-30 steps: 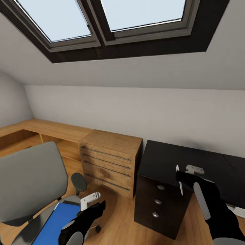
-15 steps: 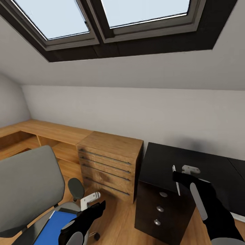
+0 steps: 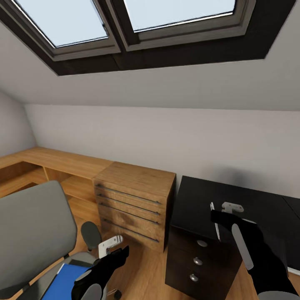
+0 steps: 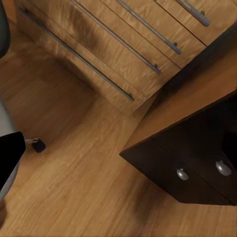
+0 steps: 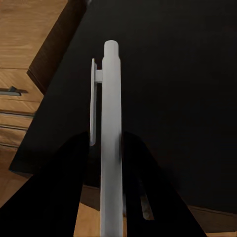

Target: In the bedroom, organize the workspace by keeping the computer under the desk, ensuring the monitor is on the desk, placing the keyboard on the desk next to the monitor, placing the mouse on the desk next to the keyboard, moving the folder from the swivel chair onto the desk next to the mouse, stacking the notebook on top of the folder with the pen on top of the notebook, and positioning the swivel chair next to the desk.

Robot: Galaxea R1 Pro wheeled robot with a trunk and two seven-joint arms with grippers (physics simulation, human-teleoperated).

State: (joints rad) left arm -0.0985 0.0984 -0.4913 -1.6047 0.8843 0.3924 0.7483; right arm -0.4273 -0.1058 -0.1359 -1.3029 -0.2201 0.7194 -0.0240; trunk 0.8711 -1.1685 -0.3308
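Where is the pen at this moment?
The pen is clamped in the right gripper, at the head view's right, held above the glossy black desk beside the light wooden drawer chest.

My head has swung, so the whole view has shifted. The swivel chair (image 3: pixel 35 233) and blue folder (image 3: pixel 66 281) now sit lower and further left, less folder showing.

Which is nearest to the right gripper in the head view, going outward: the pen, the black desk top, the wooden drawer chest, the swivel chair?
1. pen: clamped in the right gripper itself.
2. desk: black top directly beneath the gripper.
3. wooden drawer chest: left of the desk, against it.
4. swivel chair: far left, beyond the chest.
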